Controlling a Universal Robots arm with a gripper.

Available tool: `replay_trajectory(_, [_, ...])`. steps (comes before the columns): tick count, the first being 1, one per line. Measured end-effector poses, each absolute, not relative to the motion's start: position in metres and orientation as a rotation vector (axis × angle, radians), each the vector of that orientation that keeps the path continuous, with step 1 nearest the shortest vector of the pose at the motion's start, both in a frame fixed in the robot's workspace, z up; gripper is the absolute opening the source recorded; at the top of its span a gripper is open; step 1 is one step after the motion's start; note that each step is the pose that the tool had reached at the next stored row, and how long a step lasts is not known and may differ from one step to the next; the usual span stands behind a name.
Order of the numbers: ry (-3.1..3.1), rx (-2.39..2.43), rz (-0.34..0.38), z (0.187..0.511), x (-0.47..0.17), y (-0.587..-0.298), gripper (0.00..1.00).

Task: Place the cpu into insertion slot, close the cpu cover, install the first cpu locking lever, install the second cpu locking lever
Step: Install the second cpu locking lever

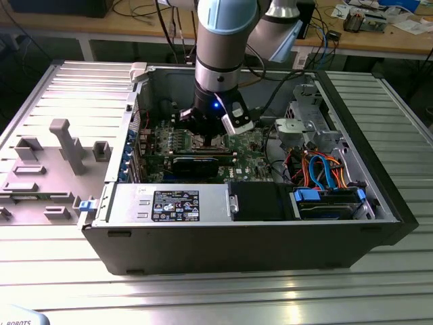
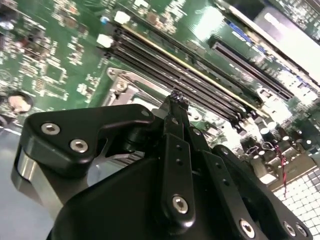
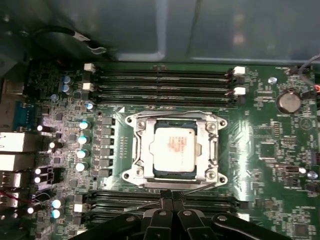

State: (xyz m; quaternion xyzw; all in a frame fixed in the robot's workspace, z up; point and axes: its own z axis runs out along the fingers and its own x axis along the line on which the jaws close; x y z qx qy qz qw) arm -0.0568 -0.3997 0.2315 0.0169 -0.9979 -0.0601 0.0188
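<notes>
working the locking lever step: cpu (image 3: 172, 151) seated in socket, cpu cover (image 3: 141, 145) down over it. gripper (image 3: 169, 196) fingers pinched together, empty, at a thin lever (image 3: 197, 188) by the socket edge; needs pressing under its catch.

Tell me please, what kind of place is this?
Probably an electronics lab or robot test cell. An open computer case lies on a ribbed metal table, the arm's gripper is close by the cpu, and a cluttered workbench stands behind.
</notes>
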Motion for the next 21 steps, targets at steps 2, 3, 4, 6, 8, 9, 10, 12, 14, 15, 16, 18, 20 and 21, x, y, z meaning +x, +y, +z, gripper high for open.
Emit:
replay_trajectory(2, [-3.095, 0.057, -0.185, 0.230, -0.060, -0.400, 0.11])
replay_trajectory(3, [-3.094, 0.062, -0.184, 0.228, -0.062, -0.400, 0.11])
replay_trajectory(4, [-3.093, 0.067, -0.183, 0.228, -0.064, -0.401, 0.11])
replay_trajectory(6, [-3.092, 0.069, -0.183, 0.227, -0.067, -0.402, 0.11])
replay_trajectory(8, [-3.092, 0.070, -0.183, 0.227, -0.069, -0.405, 0.11])
replay_trajectory(9, [-3.092, 0.072, -0.183, 0.227, -0.071, -0.405, 0.11])
replay_trajectory(10, [-3.092, 0.073, -0.183, 0.227, -0.071, -0.405, 0.11])
replay_trajectory(12, [-3.092, 0.075, -0.183, 0.227, -0.073, -0.405, 0.11])
replay_trajectory(14, [-3.092, 0.082, -0.183, 0.227, -0.076, -0.405, 0.11])
replay_trajectory(15, [-3.091, 0.087, -0.183, 0.226, -0.078, -0.405, 0.11])
replay_trajectory(16, [-3.091, 0.090, -0.183, 0.226, -0.078, -0.406, 0.11])
replay_trajectory(18, [-3.089, 0.103, -0.189, 0.224, -0.080, -0.406, 0.11])
replay_trajectory(20, [-3.088, 0.103, -0.197, 0.222, -0.082, -0.405, 0.11])
replay_trajectory(21, [-3.086, 0.103, -0.197, 0.222, -0.082, -0.406, 0.11])
